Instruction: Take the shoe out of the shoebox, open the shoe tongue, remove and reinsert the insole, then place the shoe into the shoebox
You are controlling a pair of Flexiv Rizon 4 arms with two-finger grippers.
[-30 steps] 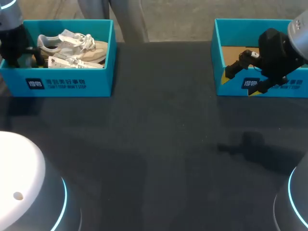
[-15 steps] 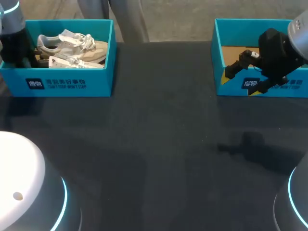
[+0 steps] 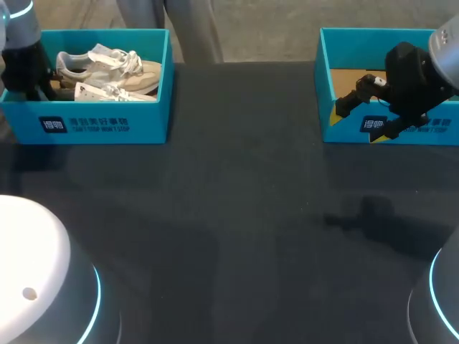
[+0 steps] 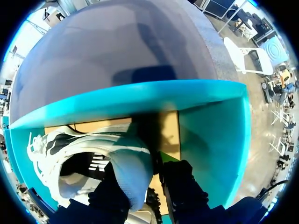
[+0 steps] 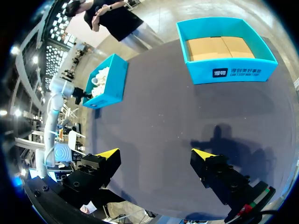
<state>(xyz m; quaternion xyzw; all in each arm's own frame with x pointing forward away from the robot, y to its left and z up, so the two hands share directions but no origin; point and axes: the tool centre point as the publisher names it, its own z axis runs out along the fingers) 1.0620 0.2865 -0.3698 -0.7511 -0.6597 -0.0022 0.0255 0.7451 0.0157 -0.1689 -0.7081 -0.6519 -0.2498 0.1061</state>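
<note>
**A:** Near side first. What's there?

**B:** Dark tabletop [image 3: 237, 215]. The right arm [image 3: 419, 79] comes in from the right and hangs above it. The right jaws are spread wide with nothing between them.

**A:** Ahead of them?

**B:** The right shoebox [image 5: 231, 72], teal, at the tabletop's far right. Its brown cardboard floor is showing.

**A:** And the shoe?

**B:** The shoe [image 3: 107, 68] is white and beige. It sits inside the left shoebox [image 3: 100, 123], also teal, at the far left. Its heel points toward the left arm [image 3: 21, 61], and its white tongue lies by the laces.

**A:** Left jaws?

**B:** Down inside that box, straddling the shoe's heel. Pinching it.
</note>
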